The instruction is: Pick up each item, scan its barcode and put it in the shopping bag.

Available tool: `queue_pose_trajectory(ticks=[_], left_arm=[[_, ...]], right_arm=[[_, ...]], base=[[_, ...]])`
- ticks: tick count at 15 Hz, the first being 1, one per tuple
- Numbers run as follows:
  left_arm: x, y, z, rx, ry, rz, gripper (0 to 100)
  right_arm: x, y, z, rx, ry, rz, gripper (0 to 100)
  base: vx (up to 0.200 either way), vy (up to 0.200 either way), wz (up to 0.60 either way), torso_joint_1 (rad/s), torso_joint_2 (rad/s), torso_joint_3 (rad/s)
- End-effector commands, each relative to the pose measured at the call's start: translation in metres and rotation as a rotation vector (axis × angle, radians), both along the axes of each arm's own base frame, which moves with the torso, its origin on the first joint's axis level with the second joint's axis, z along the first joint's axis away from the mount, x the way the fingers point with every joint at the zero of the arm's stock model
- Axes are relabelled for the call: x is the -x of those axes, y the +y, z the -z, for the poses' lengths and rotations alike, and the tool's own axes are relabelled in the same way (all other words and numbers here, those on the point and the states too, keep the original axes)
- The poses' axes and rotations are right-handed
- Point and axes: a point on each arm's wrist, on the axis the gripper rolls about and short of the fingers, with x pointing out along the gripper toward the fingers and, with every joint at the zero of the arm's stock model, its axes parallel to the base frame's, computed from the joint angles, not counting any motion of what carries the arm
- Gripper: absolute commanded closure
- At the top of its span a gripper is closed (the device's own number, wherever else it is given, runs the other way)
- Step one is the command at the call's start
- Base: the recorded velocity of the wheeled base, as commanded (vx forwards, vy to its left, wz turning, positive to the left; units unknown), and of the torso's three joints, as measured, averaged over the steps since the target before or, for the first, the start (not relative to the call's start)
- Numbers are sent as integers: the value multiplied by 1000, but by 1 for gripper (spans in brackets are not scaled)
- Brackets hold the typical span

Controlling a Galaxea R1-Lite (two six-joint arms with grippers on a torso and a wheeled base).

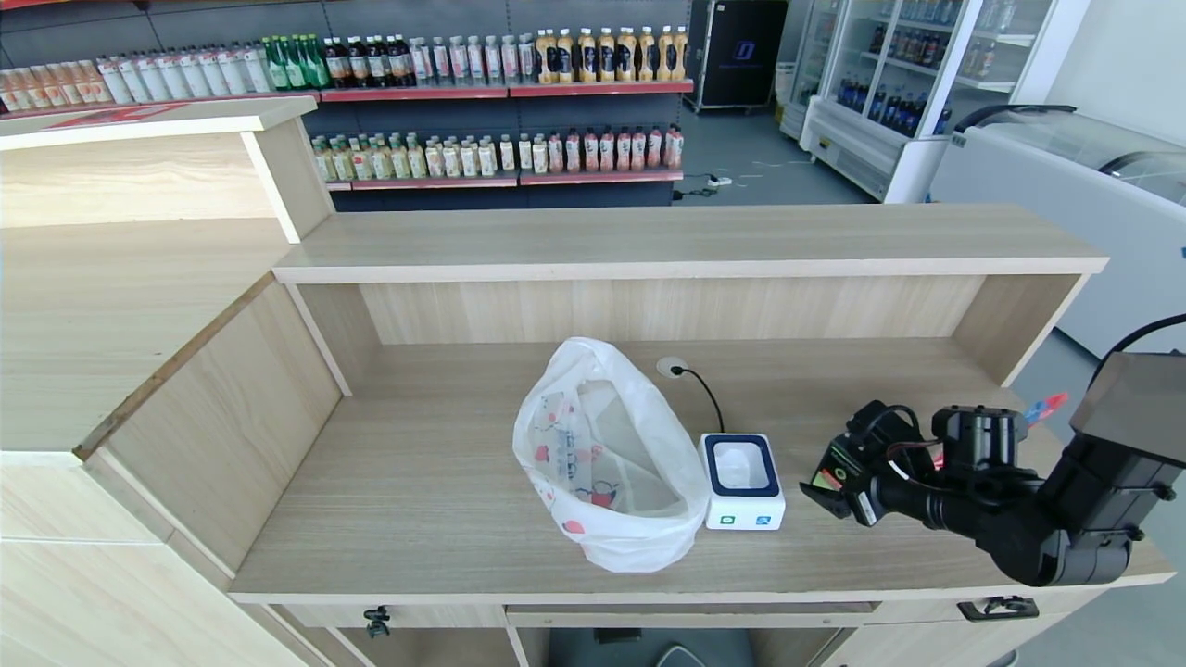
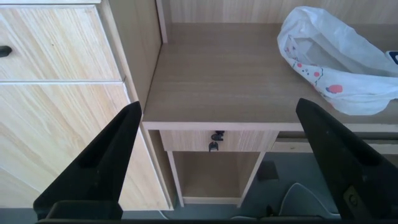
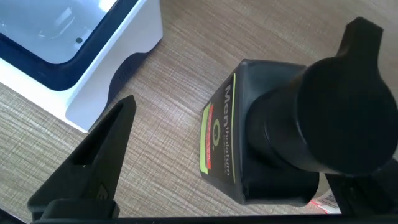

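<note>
left gripper [image 2: 217,106] jaws spread wide, nothing between them, high off the counter's [image 1: 445,482] front-left edge; white shopping bag [image 1: 602,454] mid-counter, mouth open, scanner [image 1: 741,482] just beside it; right gripper [image 1: 829,482] near the scanner, jaws apart astride a black box [image 3: 227,146], one finger against it

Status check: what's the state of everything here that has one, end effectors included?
shopping bag: on the counter, mouth open and facing up.
scanner: window up, beside the bag, cable attached.
right end effector: open, straddling the black box.
black box: not clamped.
left end effector: open, empty, above counter level.
drawer: shut.
</note>
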Motion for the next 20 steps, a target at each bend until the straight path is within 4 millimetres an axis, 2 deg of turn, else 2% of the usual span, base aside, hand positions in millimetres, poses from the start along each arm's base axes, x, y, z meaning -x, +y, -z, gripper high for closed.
queue_pose_trajectory(ticks=[1, 8, 9, 14, 17, 18, 19, 20], left_arm=[[0, 0, 0, 0, 1, 0, 0], [0, 0, 0, 0, 1, -1, 0], [0, 0, 0, 0, 1, 0, 0], [0, 0, 0, 0, 1, -1, 0], [0, 0, 0, 0, 1, 0, 0], [0, 0, 0, 0, 1, 0, 0], [0, 0, 0, 0, 1, 0, 0], [0, 0, 0, 0, 1, -1, 0]], right_arm=[[3, -1, 2, 1, 7, 5, 0], [1, 1, 7, -1, 15, -2, 0], [1, 1, 7, 0, 13, -2, 100], [-1, 1, 4, 2, 0, -2, 100], [1, -5, -16, 2, -60, 14, 100], [3, -6, -35, 4, -112, 16, 100], [5, -6, -45, 6, -140, 17, 100], [13, -9, -78, 49, -241, 12, 100]], base=[[0, 0, 0, 0, 0, 0], [0, 0, 0, 0, 0, 0], [0, 0, 0, 0, 0, 0], [0, 0, 0, 0, 0, 0], [0, 0, 0, 0, 0, 0], [0, 0, 0, 0, 0, 0], [0, 0, 0, 0, 0, 0], [0, 0, 0, 0, 0, 0]])
